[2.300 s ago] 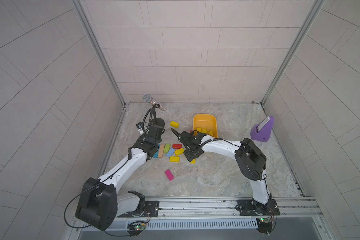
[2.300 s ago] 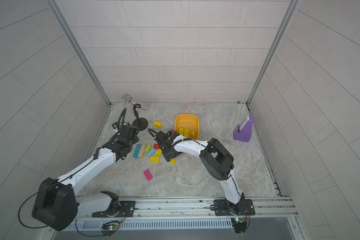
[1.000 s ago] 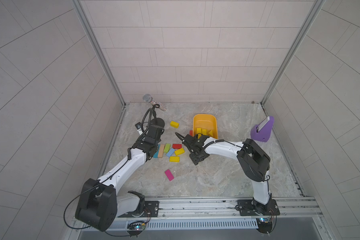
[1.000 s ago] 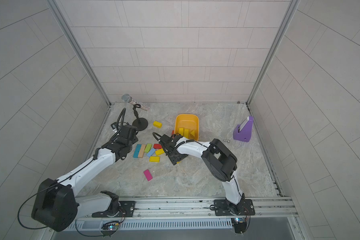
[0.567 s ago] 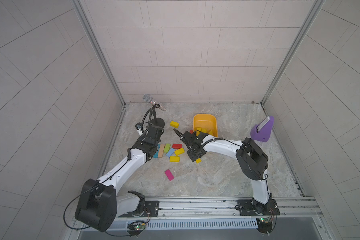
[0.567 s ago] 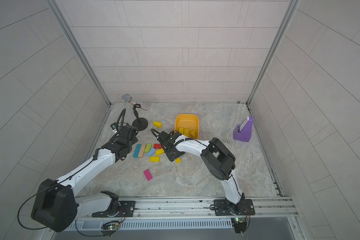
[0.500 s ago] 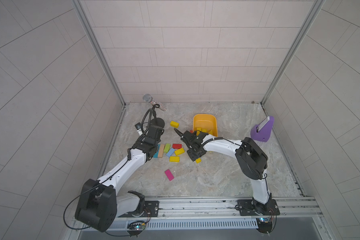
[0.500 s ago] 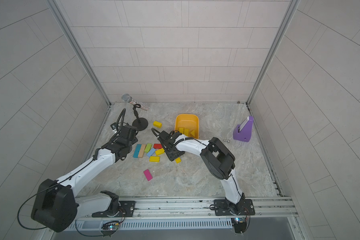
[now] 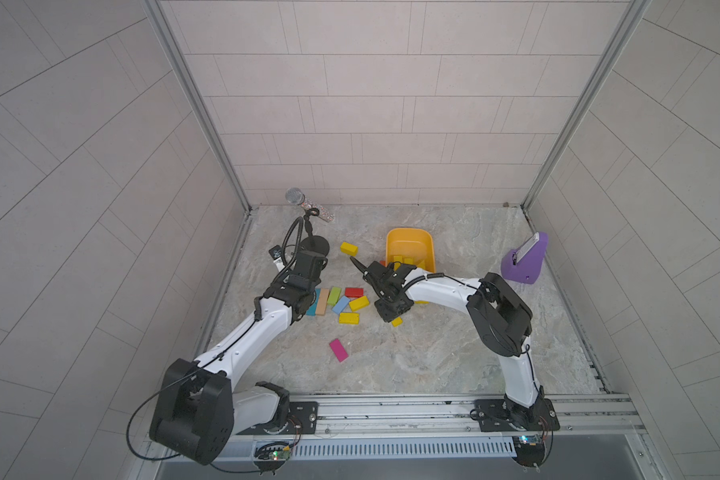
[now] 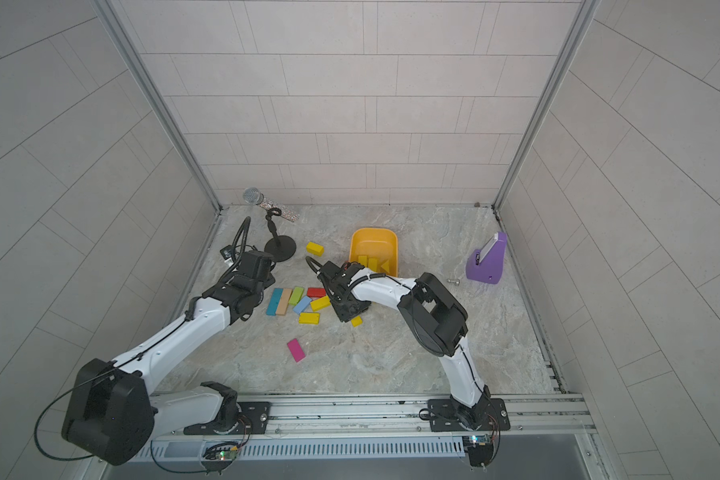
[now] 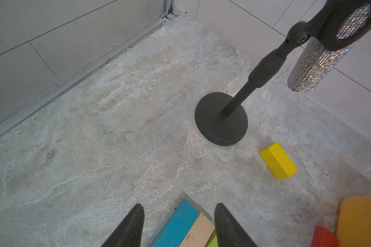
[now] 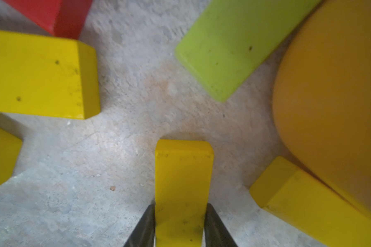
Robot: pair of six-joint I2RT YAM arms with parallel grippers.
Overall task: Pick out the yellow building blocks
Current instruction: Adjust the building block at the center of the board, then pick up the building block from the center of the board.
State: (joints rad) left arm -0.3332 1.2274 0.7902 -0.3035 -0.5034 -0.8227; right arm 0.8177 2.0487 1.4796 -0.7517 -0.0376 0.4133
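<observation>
My right gripper (image 12: pixel 180 213) is low over the floor and shut on a yellow building block (image 12: pixel 183 171); in both top views that block's end (image 9: pixel 396 321) (image 10: pixel 356 321) sticks out from under it. More yellow blocks lie close by (image 12: pixel 36 74) (image 12: pixel 308 205). Two (image 9: pixel 358 303) (image 9: pixel 348 318) lie beside the colour pile, one (image 9: pixel 348 248) lies alone near the stand, and others lie in the orange-yellow tub (image 9: pixel 408 245). My left gripper (image 11: pixel 179 213) is open above the blue bar (image 11: pixel 176 226), holding nothing.
A microphone on a stand (image 9: pixel 308 205) with a round black base (image 11: pixel 221 118) stands at the back left. A purple holder (image 9: pixel 522 262) sits at the right wall. Tan, lime-green (image 12: pixel 234 42), red (image 9: pixel 353 291) and pink (image 9: pixel 339 350) blocks lie about.
The right gripper's jaws have closed on the small yellow block in front of the tub. The left arm has stayed still.
</observation>
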